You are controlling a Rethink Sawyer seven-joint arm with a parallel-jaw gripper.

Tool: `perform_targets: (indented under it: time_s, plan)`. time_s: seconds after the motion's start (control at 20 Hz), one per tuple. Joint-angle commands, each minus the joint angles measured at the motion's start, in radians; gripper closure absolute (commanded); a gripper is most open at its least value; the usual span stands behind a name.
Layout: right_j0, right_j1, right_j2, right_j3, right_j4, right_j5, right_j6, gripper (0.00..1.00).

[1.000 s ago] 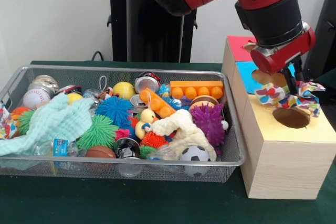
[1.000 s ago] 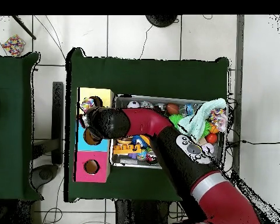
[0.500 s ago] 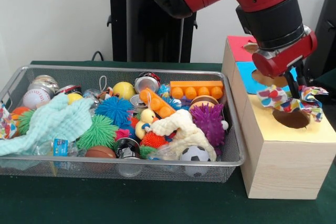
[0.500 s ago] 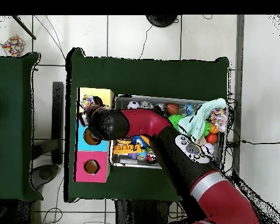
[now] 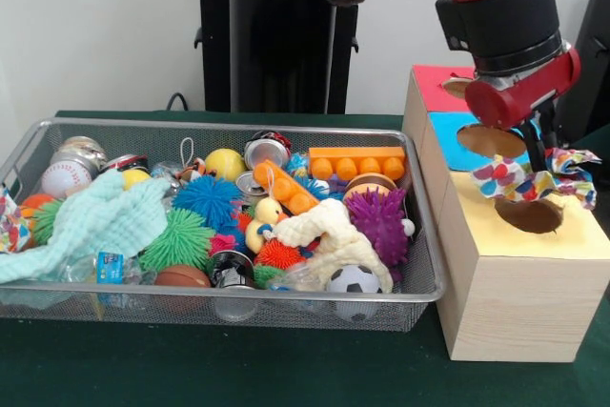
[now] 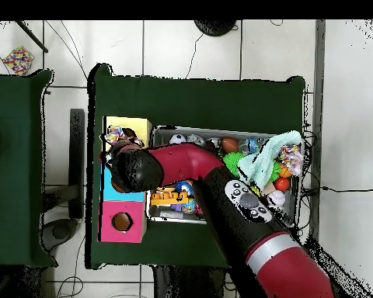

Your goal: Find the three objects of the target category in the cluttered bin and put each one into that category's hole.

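One spotted cloth [image 5: 538, 178] hangs from my gripper [image 5: 530, 152], at the back edge of the round hole [image 5: 528, 214] in the yellow section of the wooden box [image 5: 496, 302]. Jaws clamped on the cloth's upper fold; its lower edge droops to the hole's rim, touching or just above, I cannot tell which. Blue hole [image 5: 490, 140] sits just behind the gripper, red section beyond it. Wire bin [image 5: 238, 302] beside the box, crowded: mint towel [image 5: 95, 221], cream cloth [image 5: 334, 235], purple spiky ball [image 5: 378, 221], soccer ball [image 5: 354, 281], orange brick [image 5: 355, 161]. Overhead, the arm [image 6: 221, 186] crosses the bin to the box.
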Motion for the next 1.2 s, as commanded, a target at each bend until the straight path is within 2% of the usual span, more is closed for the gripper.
perform_targets:
  time_s: [0.05,0.35,0.5,0.65,1.2]
  plan:
    - [0.056,-0.017,-0.112,-0.073,-0.093,0.041,0.058,1.00]
    - [0.101,-0.005,-0.174,-0.119,-0.118,0.089,0.060,1.00]
    - [0.116,-0.003,-0.194,-0.126,-0.123,0.080,0.071,1.00]
    - [0.109,-0.005,-0.186,-0.122,-0.133,0.037,0.061,1.00]
    - [0.115,-0.044,-0.191,-0.141,-0.163,0.038,0.009,1.00]
